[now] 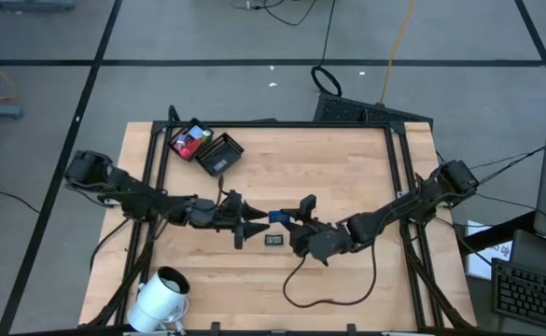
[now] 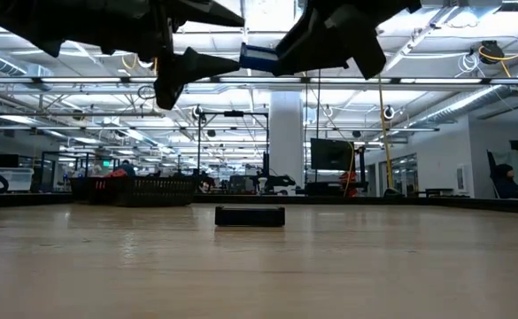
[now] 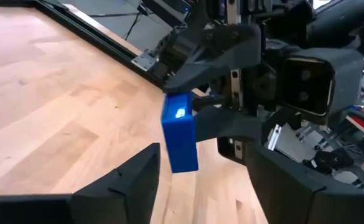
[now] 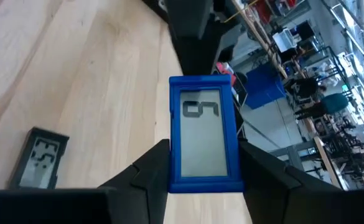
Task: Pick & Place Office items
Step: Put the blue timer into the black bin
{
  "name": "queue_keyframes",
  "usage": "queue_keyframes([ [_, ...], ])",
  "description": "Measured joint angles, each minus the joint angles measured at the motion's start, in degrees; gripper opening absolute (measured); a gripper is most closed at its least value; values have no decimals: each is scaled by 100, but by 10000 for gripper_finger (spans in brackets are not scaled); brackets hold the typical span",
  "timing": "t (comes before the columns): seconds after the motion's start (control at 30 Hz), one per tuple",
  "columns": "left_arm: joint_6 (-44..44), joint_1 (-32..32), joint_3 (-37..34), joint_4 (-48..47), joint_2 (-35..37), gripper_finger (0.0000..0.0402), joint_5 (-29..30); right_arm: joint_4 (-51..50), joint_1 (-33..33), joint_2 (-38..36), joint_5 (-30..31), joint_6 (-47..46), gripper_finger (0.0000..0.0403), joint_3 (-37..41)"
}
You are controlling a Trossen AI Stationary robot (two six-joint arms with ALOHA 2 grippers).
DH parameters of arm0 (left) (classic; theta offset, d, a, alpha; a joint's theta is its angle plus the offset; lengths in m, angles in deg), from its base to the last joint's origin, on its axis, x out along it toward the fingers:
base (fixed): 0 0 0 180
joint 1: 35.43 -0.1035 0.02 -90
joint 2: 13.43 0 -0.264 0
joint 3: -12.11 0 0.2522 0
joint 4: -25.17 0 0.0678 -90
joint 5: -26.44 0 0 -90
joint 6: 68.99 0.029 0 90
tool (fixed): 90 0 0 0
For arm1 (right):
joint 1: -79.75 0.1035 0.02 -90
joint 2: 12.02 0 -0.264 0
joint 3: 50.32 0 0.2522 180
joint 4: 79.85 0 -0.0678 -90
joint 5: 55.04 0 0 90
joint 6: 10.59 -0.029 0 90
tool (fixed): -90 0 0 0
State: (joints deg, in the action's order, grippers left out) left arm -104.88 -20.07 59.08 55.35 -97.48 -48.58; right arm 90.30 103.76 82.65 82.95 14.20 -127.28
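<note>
My right gripper (image 1: 294, 220) is shut on a small blue flat rectangle with a grey screen (image 4: 203, 134), held above the table's middle. My left gripper (image 1: 248, 227) is open just left of it. Its two fingers (image 3: 132, 180) point at the blue item (image 3: 180, 134) without touching it, as far as the left wrist view shows. A dark blue-black rectangle (image 1: 273, 240) lies flat on the wood beneath them; it also appears in the low view (image 2: 250, 215) and the right wrist view (image 4: 42, 158). Red and blue items (image 1: 189, 140) lie in the black tray (image 1: 221, 154). My right gripper pinches the blue item between its two fingers (image 4: 147, 171), one on each long side edge (image 4: 172, 155), near the end closest to the wrist. The fingers come about level from the table's right. The item is lifted clear of the table (image 2: 260, 58), its free end toward my left gripper.
The black compartmented tray sits at the far left corner. A large white cylinder (image 1: 161, 297) stands at the near left edge. A black cable (image 1: 324, 289) loops over the near middle of the table. A black frame rail (image 1: 282, 124) runs along the far edge and down both sides.
</note>
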Motion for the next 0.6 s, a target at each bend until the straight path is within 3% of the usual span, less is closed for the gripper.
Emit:
queue_keyframes([
  [0.23,108,-2,293,-44,-267,270,-13,150,7,-2,-13,0,147,0],
  [0.6,123,-200,516,-40,-517,244,-4,130,40,-2,-11,-58,148,0],
])
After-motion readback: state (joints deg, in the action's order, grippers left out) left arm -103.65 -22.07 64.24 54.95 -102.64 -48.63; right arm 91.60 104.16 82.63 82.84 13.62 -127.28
